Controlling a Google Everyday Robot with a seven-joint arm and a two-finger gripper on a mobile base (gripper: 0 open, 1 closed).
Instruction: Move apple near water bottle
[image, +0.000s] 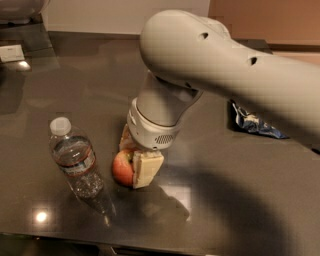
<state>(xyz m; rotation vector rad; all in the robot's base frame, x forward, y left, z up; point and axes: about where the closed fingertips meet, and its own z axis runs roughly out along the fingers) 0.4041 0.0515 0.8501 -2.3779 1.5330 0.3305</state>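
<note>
**Our apple is close to the bottle**

In the camera view, our gripper reaches down to the dark table. Its jaws are opening at the apple. The apple is low by the table, just beside the water bottle, not touching it. We think the apple is hard, smooth and able to roll. Holding its round middle seems best.

A crumpled blue-and-white snack bag lies on the dark glossy bench near its right edge, well apart from the gripper at mid-bench. A small white box sits at the far left corner.
</note>
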